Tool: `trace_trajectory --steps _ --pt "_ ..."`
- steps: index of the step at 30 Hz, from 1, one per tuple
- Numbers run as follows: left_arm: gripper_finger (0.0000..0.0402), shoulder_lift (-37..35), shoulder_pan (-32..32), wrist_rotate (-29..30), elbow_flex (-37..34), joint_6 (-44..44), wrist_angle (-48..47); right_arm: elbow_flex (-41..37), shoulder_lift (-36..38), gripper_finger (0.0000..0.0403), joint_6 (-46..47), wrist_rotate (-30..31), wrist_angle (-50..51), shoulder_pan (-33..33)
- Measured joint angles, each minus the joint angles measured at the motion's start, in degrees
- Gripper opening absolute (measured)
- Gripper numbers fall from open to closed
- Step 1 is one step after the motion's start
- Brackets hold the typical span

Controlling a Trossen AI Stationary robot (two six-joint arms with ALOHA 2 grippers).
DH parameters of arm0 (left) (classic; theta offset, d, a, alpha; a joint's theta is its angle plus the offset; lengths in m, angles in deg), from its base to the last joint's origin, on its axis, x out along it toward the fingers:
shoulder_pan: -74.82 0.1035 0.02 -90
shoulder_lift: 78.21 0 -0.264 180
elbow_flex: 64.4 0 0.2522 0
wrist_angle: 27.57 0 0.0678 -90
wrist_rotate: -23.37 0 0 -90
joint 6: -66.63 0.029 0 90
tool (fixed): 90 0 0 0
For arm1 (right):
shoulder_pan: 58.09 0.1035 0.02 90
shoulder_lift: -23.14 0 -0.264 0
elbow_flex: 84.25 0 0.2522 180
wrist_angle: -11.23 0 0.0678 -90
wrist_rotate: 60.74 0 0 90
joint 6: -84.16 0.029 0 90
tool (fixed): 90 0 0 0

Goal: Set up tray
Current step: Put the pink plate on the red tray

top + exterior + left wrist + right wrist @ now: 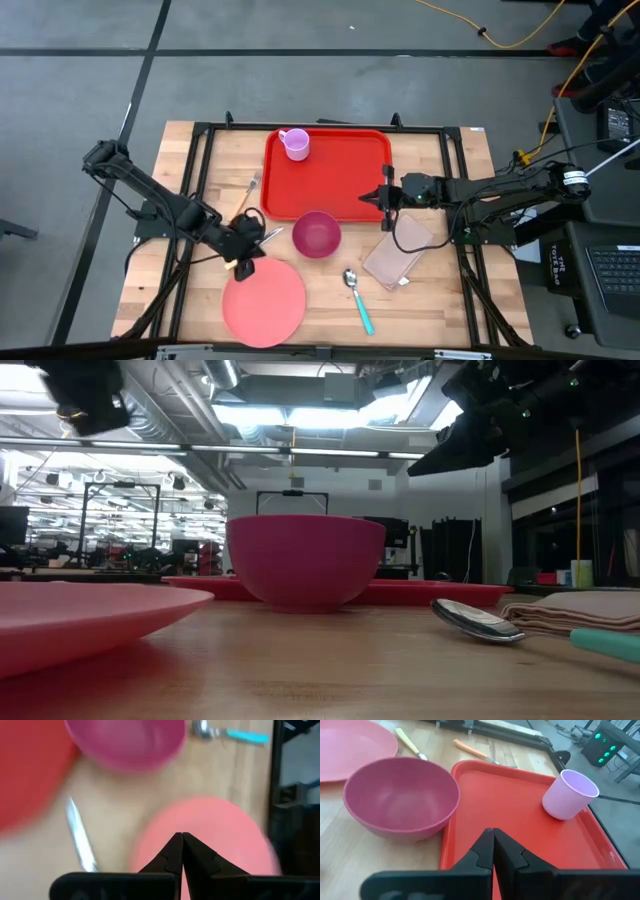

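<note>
Big flat red plastic tray (340, 180) sits at the table's far middle, only a lilac cup (295, 144) on it. Left gripper (247, 262) pinched closed, empty, above round salmon-pink plate (264, 302) rim. Right gripper (384, 197) closed, empty, at the tray's edge. Likely next: open wide, grip plate rim squarely, lift level.

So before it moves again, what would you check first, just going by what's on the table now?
1. Tray lies flat on the table: ok.
2. Cup upright on the tray: ok.
3. Bowl fully on the tray: not ok, it overlaps the near rim.
4. Plate on the tray: not ok, on the wood.
5. Left gripper empty: ok, shut on nothing.
6. Right gripper empty: ok, shut over the tray's edge.
</note>
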Motion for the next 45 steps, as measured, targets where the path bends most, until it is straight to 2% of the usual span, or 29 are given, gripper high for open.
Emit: trace_trajectory --steps 4,7,14,21,26,30,36,45 --pt "0.0001 0.37 -0.02 -6.22 1.09 -12.76 -3.29 0.0 0.0 0.0007 -2.99 0.02 -0.71 -0.02" --pt "0.0003 0.37 -0.04 -7.39 1.09 -18.24 -4.83 0.0 0.0 0.0007 -3.01 0.02 -1.11 -0.02" --pt "0.0001 0.37 -0.04 -6.53 1.09 -19.68 -13.88 0.0 0.0 0.0007 -2.85 0.02 -1.07 -0.02" --pt "0.0012 0.37 -0.01 -6.51 1.09 -20.49 -15.48 0.0 0.0 0.0007 -2.82 0.02 -1.05 -0.02" --pt "0.004 0.37 -0.01 -6.49 1.09 -21.51 -15.45 0.0 0.0 0.0007 -2.83 0.03 -1.0 -0.02" --pt "0.0074 0.33 -0.01 -3.77 0.42 -24.9 -15.06 0.0 0.0 0.0007 -2.99 0.02 -0.68 -0.02" --pt "0.0123 0.36 -0.81 -10.3 -2.37 -36.59 -14.46 0.0 0.0 0.0007 -3.03 0.03 -0.7 -0.02" --pt "0.0154 0.37 -4.86 -8.13 -5.35 -39.87 -6.35 0.0 0.0 0.0007 -4.14 0.04 -0.7 -0.02"
